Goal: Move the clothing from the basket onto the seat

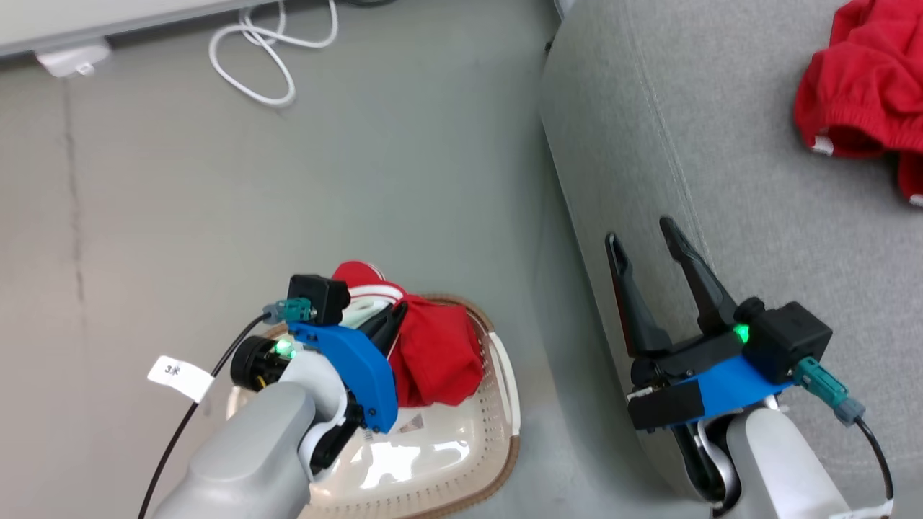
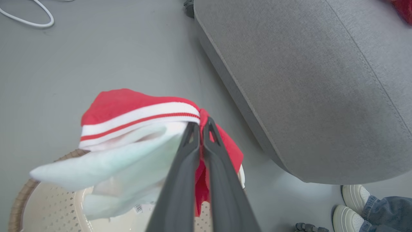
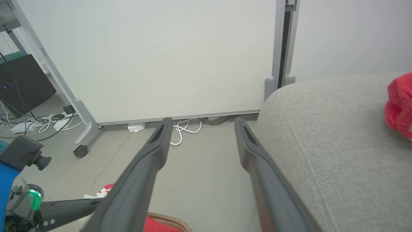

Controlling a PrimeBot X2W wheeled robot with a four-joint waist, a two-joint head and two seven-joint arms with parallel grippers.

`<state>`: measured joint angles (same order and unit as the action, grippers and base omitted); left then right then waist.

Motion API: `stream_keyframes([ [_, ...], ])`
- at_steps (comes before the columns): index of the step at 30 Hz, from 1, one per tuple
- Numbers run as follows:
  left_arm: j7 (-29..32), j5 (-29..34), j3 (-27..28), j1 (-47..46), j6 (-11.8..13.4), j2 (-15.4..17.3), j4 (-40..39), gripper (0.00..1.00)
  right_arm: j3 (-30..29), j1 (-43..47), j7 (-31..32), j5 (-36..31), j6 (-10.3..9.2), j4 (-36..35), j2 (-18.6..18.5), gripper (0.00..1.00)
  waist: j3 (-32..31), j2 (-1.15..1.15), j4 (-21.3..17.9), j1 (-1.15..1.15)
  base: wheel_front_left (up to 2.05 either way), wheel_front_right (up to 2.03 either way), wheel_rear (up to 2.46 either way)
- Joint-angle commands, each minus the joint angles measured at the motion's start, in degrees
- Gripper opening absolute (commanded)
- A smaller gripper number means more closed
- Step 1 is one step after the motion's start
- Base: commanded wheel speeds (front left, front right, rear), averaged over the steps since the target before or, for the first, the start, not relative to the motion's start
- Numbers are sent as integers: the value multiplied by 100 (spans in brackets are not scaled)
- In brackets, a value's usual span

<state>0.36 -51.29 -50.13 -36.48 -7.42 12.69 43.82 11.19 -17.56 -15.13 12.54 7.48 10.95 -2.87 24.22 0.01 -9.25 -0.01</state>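
My left gripper (image 1: 393,317) is shut on the clothing, a red garment with white stripes (image 1: 433,353). It hangs bunched from the fingers over the far part of the cream basket (image 1: 505,447). The left wrist view shows the fingertips (image 2: 202,124) pinching the striped fabric (image 2: 135,109) above the perforated basket (image 2: 19,199). A second red garment (image 1: 858,94) lies on the grey seat (image 1: 721,144) at the far right. My right gripper (image 1: 639,231) stands open with nothing in it over the seat's left edge, its fingers (image 3: 202,122) pointing toward the wall.
A white cable (image 1: 252,58) loops on the grey floor beyond the basket. A white panel on a wheeled frame (image 3: 161,58) stands behind. A person's white shoes (image 2: 351,206) are by the seat's near corner. Bare floor lies between basket and seat.
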Motion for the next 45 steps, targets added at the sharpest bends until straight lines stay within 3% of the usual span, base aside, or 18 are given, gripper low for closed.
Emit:
stream_keyframes([
  [1, -113, -56, -34, 54, -7, 13, -58, 0, -31, 99, -3, -55, 2, 26, -3, 100, -199, -1, -18, 1, 0, 0, 0],
  [12, -885, -311, -163, -101, -7, -90, -286, 0, -305, 661, 182, -216, 2, 43, -6, 100, -1262, -1, 461, 1, 0, 0, 0],
  [20, -1065, -249, -158, -560, -7, -282, -293, 0, -394, 1027, 406, -250, 3, -119, -4, 100, -1746, -1, 780, 1, 0, 0, 0],
  [36, -1078, -184, -197, -1365, -3, -672, -107, 0, -111, 1116, 717, -201, 3, -232, -4, 100, -1892, -1, 943, 1, 0, 0, 0],
  [45, -1119, -226, -321, -1492, -5, -800, -130, 0, 424, 270, 908, -282, 2, 359, -7, 100, -1715, -1, 993, 1, 0, 0, 0],
])
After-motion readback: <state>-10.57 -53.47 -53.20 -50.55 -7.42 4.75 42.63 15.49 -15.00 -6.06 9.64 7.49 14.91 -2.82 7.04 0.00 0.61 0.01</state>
